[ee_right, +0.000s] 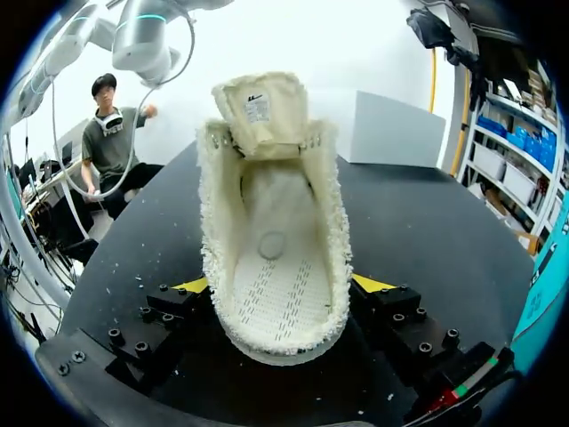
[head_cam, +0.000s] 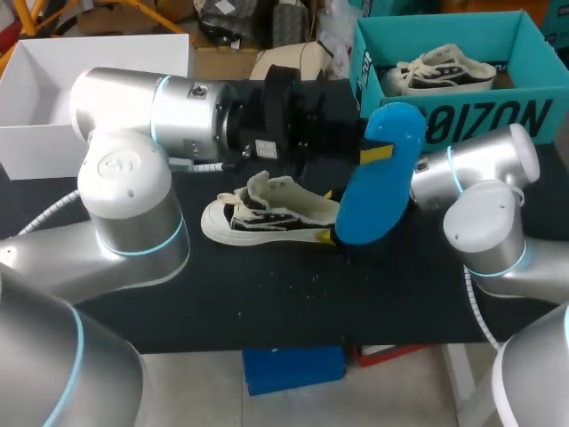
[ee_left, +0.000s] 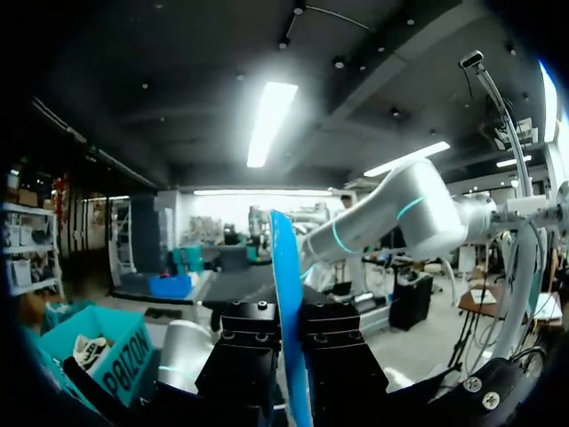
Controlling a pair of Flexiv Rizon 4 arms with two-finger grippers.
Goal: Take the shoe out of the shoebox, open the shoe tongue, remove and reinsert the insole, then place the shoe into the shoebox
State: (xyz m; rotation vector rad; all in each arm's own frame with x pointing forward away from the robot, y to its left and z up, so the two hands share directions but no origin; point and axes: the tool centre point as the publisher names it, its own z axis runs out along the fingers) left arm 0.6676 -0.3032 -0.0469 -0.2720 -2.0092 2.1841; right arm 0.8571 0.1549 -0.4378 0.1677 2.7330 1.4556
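Nearest the robot, the shoe (head_cam: 267, 216) lay on its sole on the black desk (head_cam: 267, 302), with its toe toward nine o'clock and its heel toward three. The right tool (ee_right: 283, 286) stood wide at the heel, with one yellow tip on each side. As far as the right wrist view showed, both tips pressed against the fleecy collar, so the tool had hold of the shoe. In that view the shoe's mouth gaped toward the camera, the tongue (ee_right: 260, 111) stood up ahead of the tool, and the ribbed inner floor showed inside.

Just past the heel, at about two o'clock from the shoe, the blue insole (head_cam: 378, 187) hung above the desk, on end and tilted. The left tool (head_cam: 369, 153) was closed down narrowly on it. In the left wrist view the insole ran edge-on between the two black fingers (ee_left: 342, 365), each tight against one face.

Farther off, at one o'clock from the shoe, the teal shoebox (head_cam: 524, 53) stood open at the desk's far right, with a second shoe (head_cam: 442, 71) inside. At eleven o'clock, a white box (head_cam: 53, 133) stood open at the far left.
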